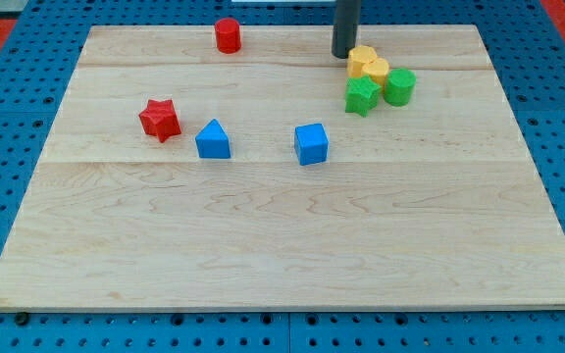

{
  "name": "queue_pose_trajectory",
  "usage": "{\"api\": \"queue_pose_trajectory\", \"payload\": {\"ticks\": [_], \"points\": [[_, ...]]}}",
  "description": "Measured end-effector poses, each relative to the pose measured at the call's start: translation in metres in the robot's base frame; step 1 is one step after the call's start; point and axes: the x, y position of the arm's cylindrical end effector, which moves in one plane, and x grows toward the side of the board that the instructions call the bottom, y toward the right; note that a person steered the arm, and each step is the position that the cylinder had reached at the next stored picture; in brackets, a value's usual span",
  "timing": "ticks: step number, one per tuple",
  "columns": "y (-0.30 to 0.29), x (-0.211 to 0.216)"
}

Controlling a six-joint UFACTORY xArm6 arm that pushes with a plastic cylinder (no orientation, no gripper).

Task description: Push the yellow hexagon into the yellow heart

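Observation:
The yellow hexagon [361,60] sits near the view's top right of the wooden board, touching the yellow heart [377,73] just below and right of it. My tip [343,54] rests on the board right at the hexagon's upper left side, touching or nearly touching it. The rod rises out of the view's top.
A green star [361,95] and a green cylinder [398,86] sit right below the yellow pair. A red cylinder [228,35] stands at the top, a red star [160,119] and a blue triangular block [213,139] at the left, a blue cube [311,143] mid-board.

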Motion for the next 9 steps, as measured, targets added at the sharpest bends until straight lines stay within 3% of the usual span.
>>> {"api": "queue_pose_trajectory", "payload": {"ticks": [2,4,9], "points": [[0.003,0.038],[-0.028,0.036],[0.001,0.030]]}}
